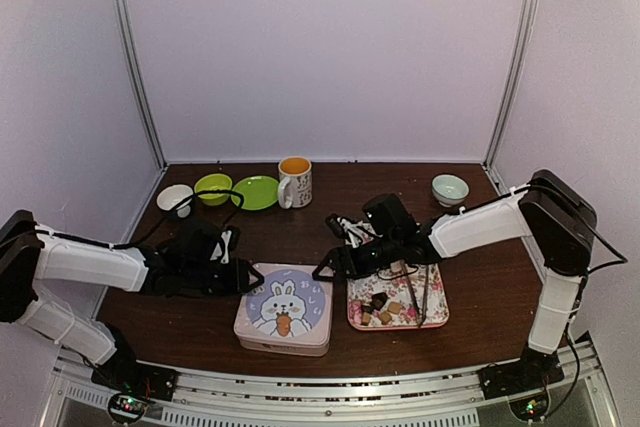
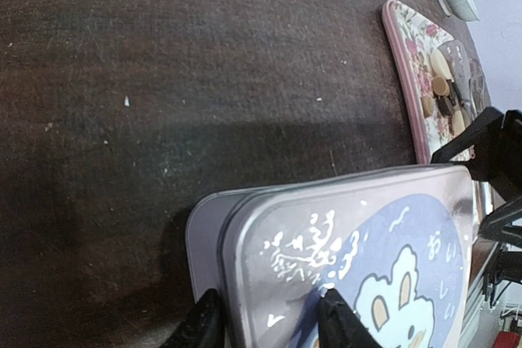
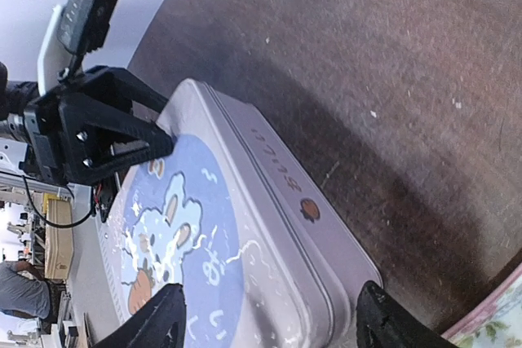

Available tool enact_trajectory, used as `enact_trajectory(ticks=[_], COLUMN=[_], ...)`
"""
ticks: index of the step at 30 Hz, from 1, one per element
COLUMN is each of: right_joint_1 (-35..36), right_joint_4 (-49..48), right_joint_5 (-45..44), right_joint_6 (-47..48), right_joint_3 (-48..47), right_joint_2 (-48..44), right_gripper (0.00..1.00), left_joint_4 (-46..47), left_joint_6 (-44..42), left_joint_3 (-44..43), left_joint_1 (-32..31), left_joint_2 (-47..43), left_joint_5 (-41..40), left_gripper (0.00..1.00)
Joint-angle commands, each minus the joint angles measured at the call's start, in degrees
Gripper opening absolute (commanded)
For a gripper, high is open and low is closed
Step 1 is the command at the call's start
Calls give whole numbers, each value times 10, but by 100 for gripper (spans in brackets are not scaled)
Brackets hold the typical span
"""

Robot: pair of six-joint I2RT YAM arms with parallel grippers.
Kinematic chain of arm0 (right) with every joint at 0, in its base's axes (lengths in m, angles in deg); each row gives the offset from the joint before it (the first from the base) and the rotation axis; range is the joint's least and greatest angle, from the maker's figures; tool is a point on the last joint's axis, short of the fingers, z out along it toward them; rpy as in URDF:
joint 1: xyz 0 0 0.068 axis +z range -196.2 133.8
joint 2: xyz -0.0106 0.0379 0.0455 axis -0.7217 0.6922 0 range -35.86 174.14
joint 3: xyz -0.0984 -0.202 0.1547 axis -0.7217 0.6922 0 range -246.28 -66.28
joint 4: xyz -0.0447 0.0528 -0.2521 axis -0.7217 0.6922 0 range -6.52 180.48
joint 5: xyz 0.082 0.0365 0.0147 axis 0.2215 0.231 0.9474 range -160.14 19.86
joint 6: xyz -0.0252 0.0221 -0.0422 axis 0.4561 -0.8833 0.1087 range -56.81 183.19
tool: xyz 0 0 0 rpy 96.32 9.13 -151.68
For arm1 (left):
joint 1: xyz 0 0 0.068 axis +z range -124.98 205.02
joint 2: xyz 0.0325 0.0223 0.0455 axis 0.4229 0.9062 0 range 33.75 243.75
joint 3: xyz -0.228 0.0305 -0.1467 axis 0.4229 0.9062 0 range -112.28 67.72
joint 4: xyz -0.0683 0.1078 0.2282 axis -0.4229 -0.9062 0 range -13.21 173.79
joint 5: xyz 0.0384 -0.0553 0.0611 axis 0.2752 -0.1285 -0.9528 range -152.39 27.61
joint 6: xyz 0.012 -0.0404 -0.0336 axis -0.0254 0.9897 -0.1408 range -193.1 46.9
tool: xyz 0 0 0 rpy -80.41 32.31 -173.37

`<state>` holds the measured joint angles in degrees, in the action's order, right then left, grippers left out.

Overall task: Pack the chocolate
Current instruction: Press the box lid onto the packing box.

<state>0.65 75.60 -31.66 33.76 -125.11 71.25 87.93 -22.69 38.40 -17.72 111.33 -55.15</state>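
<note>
The chocolate (image 1: 385, 309) lies as small brown and tan pieces on the pink floral tray (image 1: 432, 319), right of a closed lilac tin with a rabbit lid (image 1: 283, 312). My left gripper (image 1: 248, 277) sits at the tin's left edge. In the left wrist view its jaws (image 2: 269, 325) are closed across the lid's rim (image 2: 245, 234), one finger outside the wall and one on top. My right gripper (image 1: 326, 268) hovers at the tin's right corner. There its jaws (image 3: 269, 319) stand wide apart over the lid (image 3: 204, 250). The chocolate (image 2: 441, 87) shows beyond.
Thin metal tongs (image 1: 418, 292) lie across the tray. Along the back stand a white bowl (image 1: 175, 198), a green bowl (image 1: 212, 188), a green plate (image 1: 257, 192), a mug (image 1: 295, 181) and a pale bowl (image 1: 449, 188). White walls close in three sides.
</note>
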Motion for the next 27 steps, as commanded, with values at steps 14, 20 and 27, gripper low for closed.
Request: enact_trajectory(ticks=[14,20,27], right_joint_1=[-1,4,8], right_joint_4=[-118,-191,-223], right_joint_5=[85,90,72], right_joint_6=[-35,-91,-127], right_joint_3=[42,95,123], right_joint_2=[9,-8,-15], right_gripper=[62,59,49], left_joint_4=[-57,-70,-70], left_joint_6=[-17,-26,-28], left_joint_3=[-9,-23,-28], left_joint_1=[-4,-4,-4], left_joint_2=[16,22,28], left_joint_5=[7,7,11], left_gripper=[40,40,40])
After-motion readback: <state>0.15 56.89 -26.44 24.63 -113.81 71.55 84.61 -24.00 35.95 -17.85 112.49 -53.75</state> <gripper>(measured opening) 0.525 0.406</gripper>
